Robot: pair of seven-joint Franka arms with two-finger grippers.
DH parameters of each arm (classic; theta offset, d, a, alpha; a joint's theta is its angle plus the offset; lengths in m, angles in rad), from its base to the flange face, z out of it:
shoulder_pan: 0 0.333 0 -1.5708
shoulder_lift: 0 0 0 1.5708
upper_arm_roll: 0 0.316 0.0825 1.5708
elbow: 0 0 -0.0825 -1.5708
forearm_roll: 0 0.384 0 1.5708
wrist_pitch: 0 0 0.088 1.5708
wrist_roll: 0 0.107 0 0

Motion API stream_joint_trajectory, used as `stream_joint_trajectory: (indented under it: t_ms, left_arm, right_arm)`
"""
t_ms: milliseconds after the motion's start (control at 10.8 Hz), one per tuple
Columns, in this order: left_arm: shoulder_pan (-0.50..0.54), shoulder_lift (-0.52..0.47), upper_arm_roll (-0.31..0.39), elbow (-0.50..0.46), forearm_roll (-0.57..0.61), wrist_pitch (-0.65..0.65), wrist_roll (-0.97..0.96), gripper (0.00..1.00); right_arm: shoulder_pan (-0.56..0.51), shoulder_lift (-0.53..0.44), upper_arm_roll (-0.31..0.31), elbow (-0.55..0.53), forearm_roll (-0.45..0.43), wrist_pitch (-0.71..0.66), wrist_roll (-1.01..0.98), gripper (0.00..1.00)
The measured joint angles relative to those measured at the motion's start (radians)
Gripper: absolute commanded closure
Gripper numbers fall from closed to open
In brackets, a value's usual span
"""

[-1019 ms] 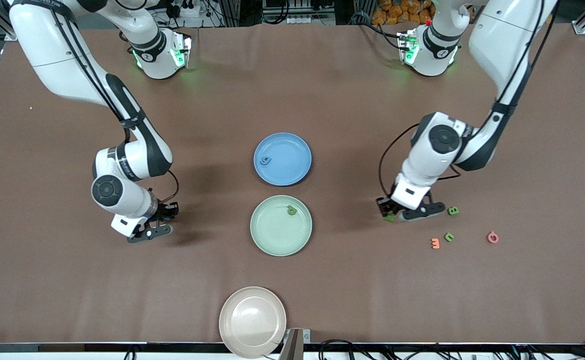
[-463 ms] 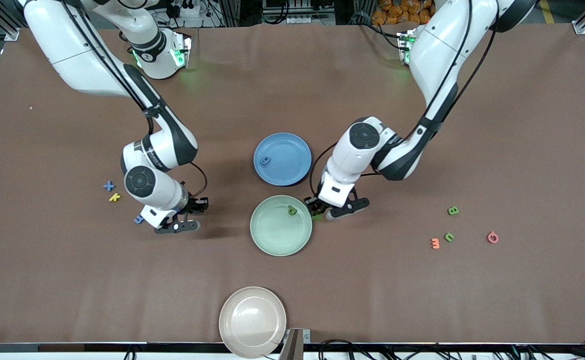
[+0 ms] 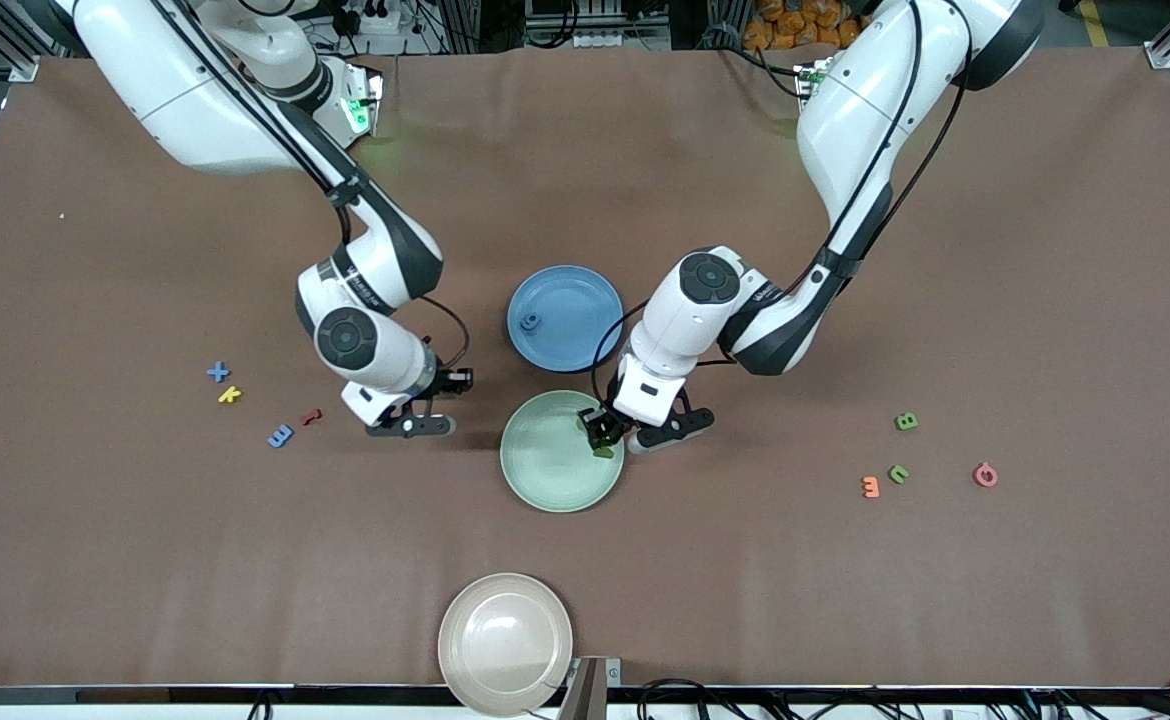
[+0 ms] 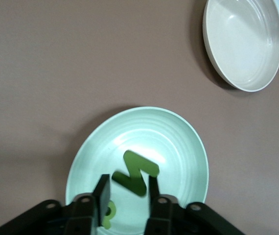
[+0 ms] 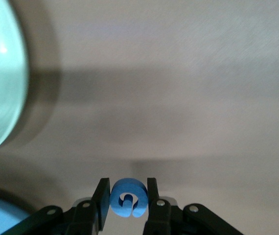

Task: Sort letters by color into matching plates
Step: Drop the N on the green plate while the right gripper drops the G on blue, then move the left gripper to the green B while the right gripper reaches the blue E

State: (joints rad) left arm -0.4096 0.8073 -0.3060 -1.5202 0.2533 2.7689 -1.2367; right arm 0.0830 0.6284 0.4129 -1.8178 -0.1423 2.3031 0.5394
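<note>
My left gripper (image 3: 605, 438) is over the rim of the pale green plate (image 3: 545, 465) at the left arm's end. Its jaws stand slightly apart. A green zigzag letter (image 4: 134, 172) is tilted and loose just past the fingertips, over the plate (image 4: 178, 142). Another green letter (image 4: 107, 215) lies in the plate under the fingers. My right gripper (image 3: 413, 420) is shut on a blue round letter (image 5: 125, 188) above bare table beside the green plate. The blue plate (image 3: 585, 295) holds one blue letter (image 3: 532, 322). Two green letters (image 3: 906, 422) (image 3: 899, 474) and two blue ones (image 3: 218, 372) (image 3: 280, 435) lie on the table.
A beige plate (image 3: 505, 640) sits at the table's near edge. Orange (image 3: 871, 487) and pink (image 3: 985, 475) pieces lie by the green letters. Yellow (image 3: 230, 395) and red (image 3: 311, 416) pieces lie by the blue ones.
Both arms swung in toward the plates. The left gripper carried the green letter from the loose green letters to over the green plate. The right gripper brought a blue letter toward the plates.
</note>
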Motion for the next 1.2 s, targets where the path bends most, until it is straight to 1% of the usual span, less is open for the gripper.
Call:
stream_joint_trajectory:
  t_ms: [93,370,463,648,741,833,1019,1204]
  left_arm:
    - [-0.011,0.007,0.012,0.005,0.0,0.007,-0.002,0.0]
    - [-0.032,0.01,0.077,0.006,0.001,0.009,-0.002,0.0]
    - [-0.03,0.009,0.106,0.005,0.008,-0.01,-0.002,0.0]
    - [-0.007,0.009,0.172,0.001,0.045,-0.097,0.027,0.0]
    - [0.025,0.009,0.184,-0.004,0.048,-0.145,0.088,0.0]
    - [0.069,0.007,0.188,-0.011,0.05,-0.186,0.168,0.0]
    - [0.175,-0.004,0.188,-0.025,0.052,-0.279,0.364,0.0]
    - [0.254,-0.033,0.182,-0.063,0.052,-0.323,0.5,0.0]
  right_arm:
    - [0.001,0.0,0.031,0.0,0.0,-0.015,0.05,1.0]
    - [0.012,0.0,0.111,-0.002,0.0,-0.036,0.196,1.0]
    - [0.018,0.0,0.133,-0.006,0.0,-0.04,0.247,1.0]
    - [0.033,0.001,0.181,-0.019,0.0,-0.041,0.362,1.0]
    - [0.049,0.001,0.196,-0.025,0.0,-0.041,0.415,0.62]
    - [0.07,0.002,0.204,-0.028,0.0,-0.041,0.455,0.01]
    - [0.088,0.003,0.205,-0.031,0.0,-0.04,0.491,0.0]
    - [0.086,0.003,0.203,-0.032,-0.001,-0.04,0.495,0.0]
